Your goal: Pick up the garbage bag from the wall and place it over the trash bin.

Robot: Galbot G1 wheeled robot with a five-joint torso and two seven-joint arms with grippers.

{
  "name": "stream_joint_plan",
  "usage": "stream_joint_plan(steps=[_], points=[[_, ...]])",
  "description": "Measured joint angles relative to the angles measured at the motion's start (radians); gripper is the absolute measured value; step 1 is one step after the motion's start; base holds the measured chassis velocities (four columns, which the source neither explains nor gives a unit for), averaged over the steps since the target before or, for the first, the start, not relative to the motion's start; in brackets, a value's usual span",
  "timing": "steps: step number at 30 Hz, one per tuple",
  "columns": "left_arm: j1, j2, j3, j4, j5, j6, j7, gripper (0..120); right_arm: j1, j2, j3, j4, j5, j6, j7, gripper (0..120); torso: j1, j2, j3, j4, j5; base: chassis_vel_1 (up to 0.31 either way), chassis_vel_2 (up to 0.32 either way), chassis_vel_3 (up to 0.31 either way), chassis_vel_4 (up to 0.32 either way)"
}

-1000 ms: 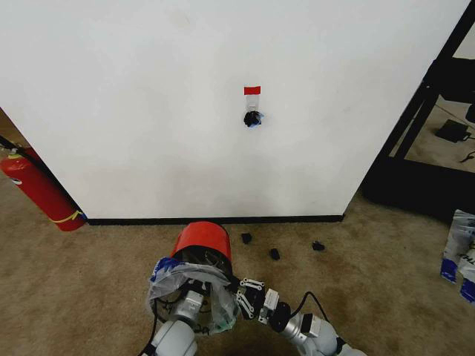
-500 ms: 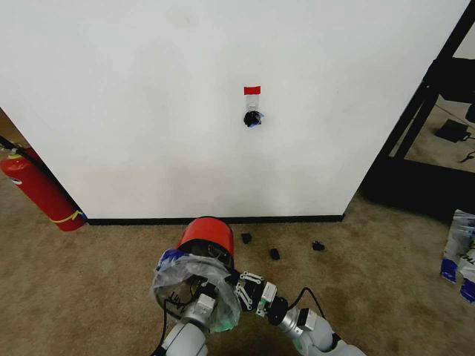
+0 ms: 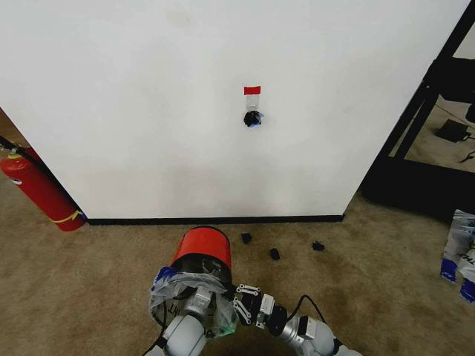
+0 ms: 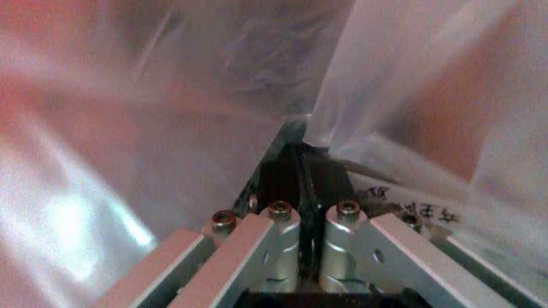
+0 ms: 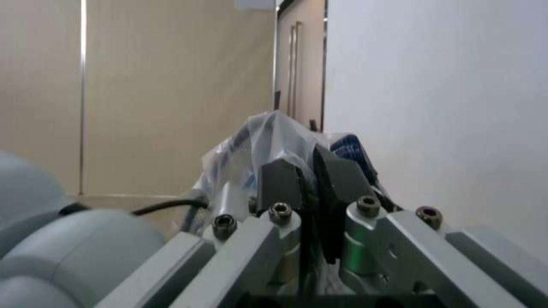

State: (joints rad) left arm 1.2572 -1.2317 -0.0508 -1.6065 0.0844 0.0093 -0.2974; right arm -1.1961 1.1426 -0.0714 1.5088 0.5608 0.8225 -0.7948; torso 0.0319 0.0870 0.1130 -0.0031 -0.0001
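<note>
The garbage bag [image 3: 185, 291], thin translucent plastic with blue patches, is bunched around the near end of the trash bin [image 3: 202, 251], whose red base points toward the wall [image 3: 148, 111]. My left gripper [image 3: 194, 302] is shut on the bag's film, close by the bin. In the left wrist view the left gripper [image 4: 298, 151] pinches the garbage bag [image 4: 128, 128], which has black lettering. My right gripper [image 3: 242, 302] is shut on the bag's right edge. In the right wrist view the right gripper [image 5: 308, 172] clamps a fold of the garbage bag [image 5: 256, 138].
The wall carries a red tape strip [image 3: 252, 90] and a black hook [image 3: 253, 118]. A red fire extinguisher [image 3: 41, 189] leans at the left. Small black pieces [image 3: 274, 254] lie on the carpet. White-and-blue packages [image 3: 460, 252] and a black frame [image 3: 423, 104] stand at the right.
Both grippers, the bag and the bin have shifted back toward me and slightly left. The bag's mouth sits lower over the bin than half a second ago.
</note>
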Motion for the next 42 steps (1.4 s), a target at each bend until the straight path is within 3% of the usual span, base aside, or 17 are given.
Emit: stream_joint_plan(steps=[9,16,26,30,32,37,39,42], points=[[0.018,0.019,0.004,-0.012,-0.004,-0.025,0.023,0,0.004,0.001,-0.015,0.007,0.062,-0.004,0.087,1,0.000,0.000,0.000,0.0000,-0.0001,0.000,0.000,0.000,0.000],[0.052,0.042,0.016,-0.117,0.006,-0.039,0.057,0,0.040,0.023,-0.023,-0.076,0.181,-0.050,0.130,1,0.000,0.000,0.000,0.0000,0.0002,0.000,0.000,0.000,0.000],[0.102,0.097,-0.018,-0.242,0.023,-0.056,0.074,0,0.107,0.042,0.001,-0.169,0.376,-0.113,0.072,1,0.000,0.000,0.000,0.0002,0.0001,0.000,0.000,0.000,0.000],[0.121,0.117,-0.040,-0.295,0.030,-0.069,0.071,0,0.110,0.021,0.012,-0.153,0.484,-0.185,0.007,1,0.000,0.000,0.000,-0.0001,-0.0001,0.000,0.000,0.000,0.000],[0.158,0.145,-0.067,-0.377,0.066,-0.081,0.073,0,0.112,-0.010,0.029,-0.151,0.597,-0.267,-0.075,1,0.000,0.000,0.000,0.0000,0.0001,0.000,0.000,0.000,0.000],[0.234,0.213,-0.130,-0.482,0.114,-0.093,0.083,20,0.119,-0.059,0.077,-0.164,0.747,-0.402,-0.216,1,0.000,0.000,0.000,0.0001,0.0001,0.000,0.000,0.000,0.000],[0.245,0.222,-0.145,-0.492,0.114,-0.095,0.083,23,0.120,-0.067,0.084,-0.163,0.775,-0.421,-0.225,1,0.000,0.000,0.000,0.0002,0.0003,0.000,0.000,0.000,0.000],[0.260,0.240,-0.196,-0.500,0.117,-0.109,0.061,37,0.113,-0.093,0.106,-0.139,0.877,-0.518,-0.234,1,0.000,0.000,0.000,0.0000,0.0000,0.000,0.000,0.000,0.000]])
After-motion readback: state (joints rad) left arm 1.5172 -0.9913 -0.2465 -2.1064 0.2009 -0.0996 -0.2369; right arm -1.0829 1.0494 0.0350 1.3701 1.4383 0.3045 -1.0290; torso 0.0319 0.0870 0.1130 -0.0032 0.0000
